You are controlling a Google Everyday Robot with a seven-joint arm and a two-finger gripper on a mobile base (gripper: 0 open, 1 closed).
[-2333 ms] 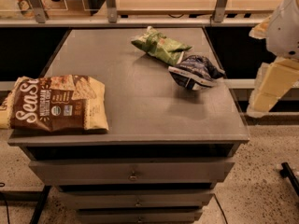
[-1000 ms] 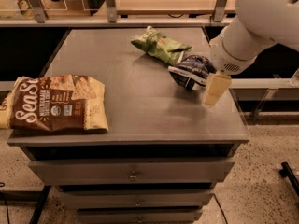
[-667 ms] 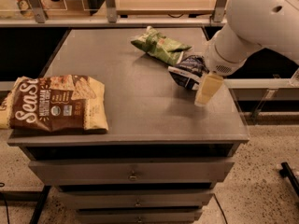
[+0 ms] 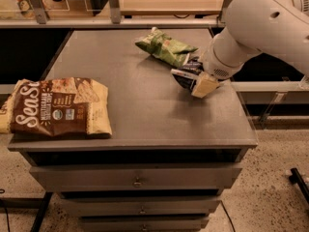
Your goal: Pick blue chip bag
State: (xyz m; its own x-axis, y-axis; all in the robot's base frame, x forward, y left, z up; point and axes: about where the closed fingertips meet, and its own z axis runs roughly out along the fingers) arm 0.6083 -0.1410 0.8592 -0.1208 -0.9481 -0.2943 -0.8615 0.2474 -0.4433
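The blue chip bag (image 4: 185,74), dark navy with a white band along its left edge, lies on the right part of the grey cabinet top (image 4: 145,110), just in front of the small green bag (image 4: 166,47). My gripper (image 4: 202,85) reaches in from the right on the large white arm (image 4: 260,23) and sits low over the blue bag's right side, covering that part of it. I cannot see whether it touches the bag.
A large brown-and-cream snack bag (image 4: 58,105) lies at the cabinet's front left corner. Drawers (image 4: 137,180) run below the top. A shelf rail with metal posts (image 4: 113,4) stands behind. The cabinet's right edge is close beside the gripper.
The arm has swung in from the right and lowered leftward, bringing the gripper down onto the blue bag's right side. The blue bag has shifted slightly left; the other bags have not visibly moved.
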